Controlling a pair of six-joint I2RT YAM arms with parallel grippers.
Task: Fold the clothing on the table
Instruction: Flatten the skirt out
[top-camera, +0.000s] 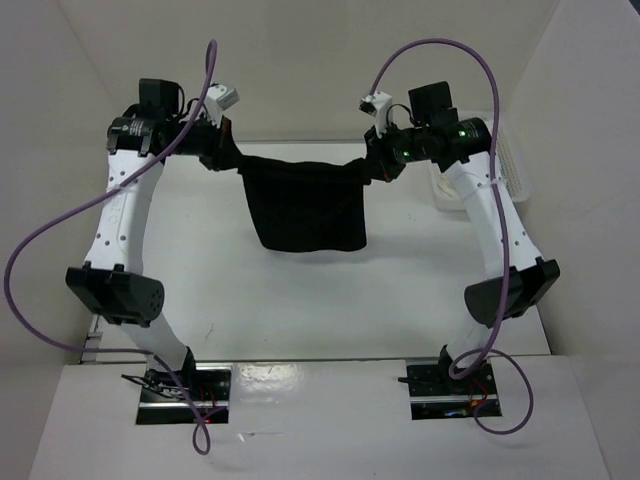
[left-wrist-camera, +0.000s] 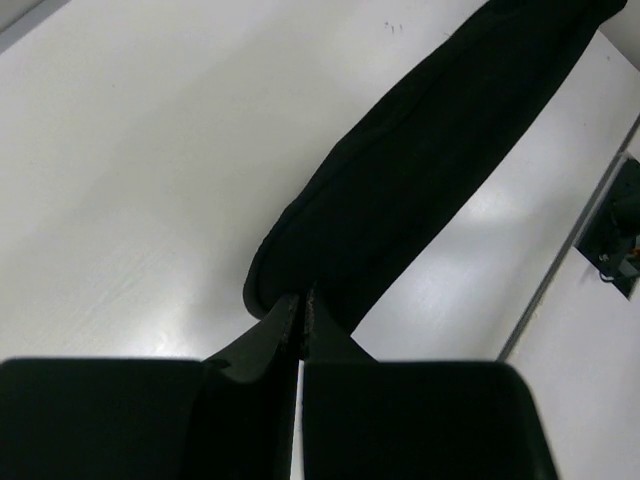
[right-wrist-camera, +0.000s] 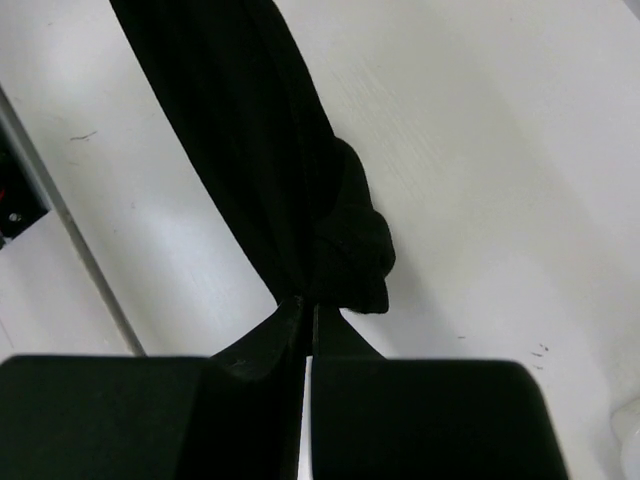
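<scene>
As seen from above, the clothing (top-camera: 305, 205) hangs as a black sheet between the two arms, over the far half of the table (top-camera: 200, 285). Its top edge runs nearly straight from the left gripper (top-camera: 228, 160) to the right gripper (top-camera: 375, 166), each at one upper corner. The fabric drops from that edge into a rough rectangle — whether its lower hem touches the tabletop cannot be told from this angle. A purple cable (top-camera: 60, 240) loops out wide from the left arm. Behind the right arm, at the table's far right, part of a white basket (top-camera: 507, 165) shows.

From the left wrist, the left gripper (left-wrist-camera: 300, 308) has its two dark fingers pressed together with only a hairline between them, pinching a corner of the clothing (left-wrist-camera: 430, 170). The fabric runs away from the tips as a long bunched band toward the upper right, above the white table (left-wrist-camera: 130, 170). A thin rail (left-wrist-camera: 565, 265) marks the table's edge at the right.

From the right wrist, the right gripper (right-wrist-camera: 307, 308) is likewise clamped tight on the clothing (right-wrist-camera: 240, 140) — the cloth gathers into a small lump just beside the tips and stretches off to the upper left. The table (right-wrist-camera: 490, 140) lies white beneath it, and the rail (right-wrist-camera: 55, 200) crosses the left side.
</scene>
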